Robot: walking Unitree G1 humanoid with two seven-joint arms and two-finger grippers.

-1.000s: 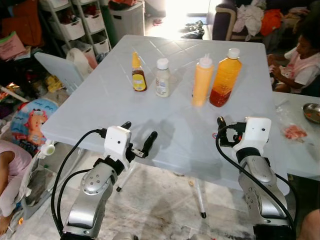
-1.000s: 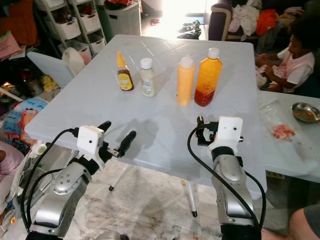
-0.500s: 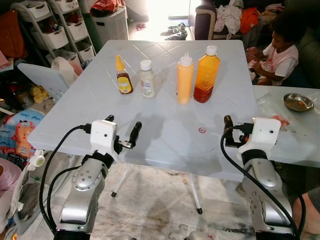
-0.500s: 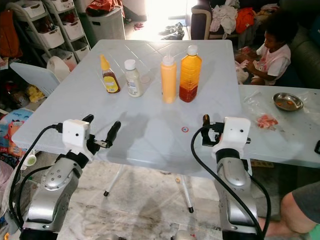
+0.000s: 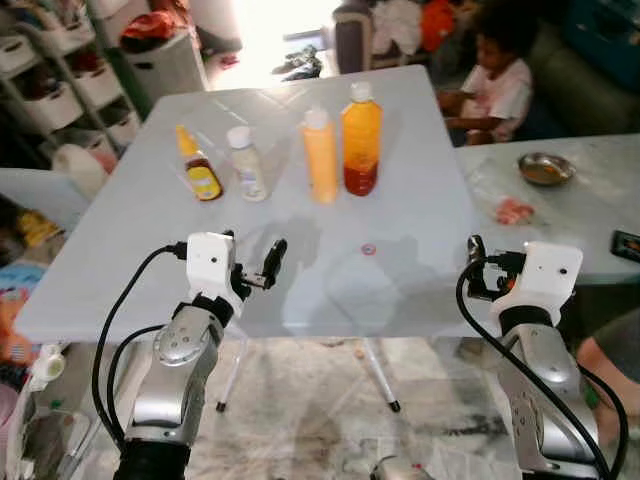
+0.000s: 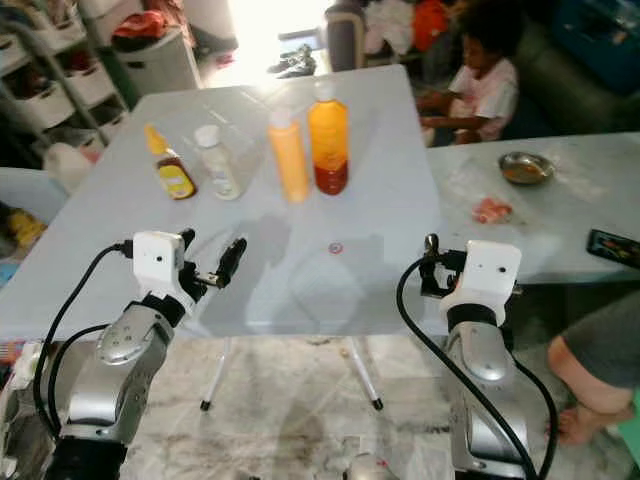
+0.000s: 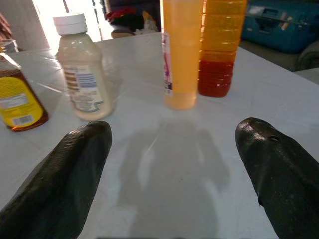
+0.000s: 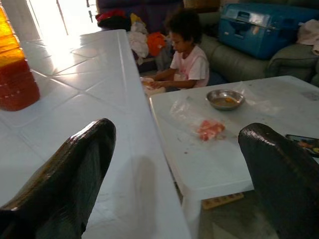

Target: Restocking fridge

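While both end effectors, the left end effector (image 5: pixel 256 265) and the right end effector (image 8: pixel 174 179), hang wide open holding nothing at the near edge of the white plastic tabletop (image 5: pixel 400 270), four bottles wait near its middle, so the tall yellow squeeze bottle (image 5: pixel 319 156) needs reaching next, I think.

The head camera has swung toward three o'clock, so more of the second table (image 5: pixel 590 200) and a dark phone (image 5: pixel 628 244) have come into view. The right gripper (image 5: pixel 474 266) now hangs across the white table (image 5: pixel 130 260)'s three o'clock edge instead of wholly over its top.
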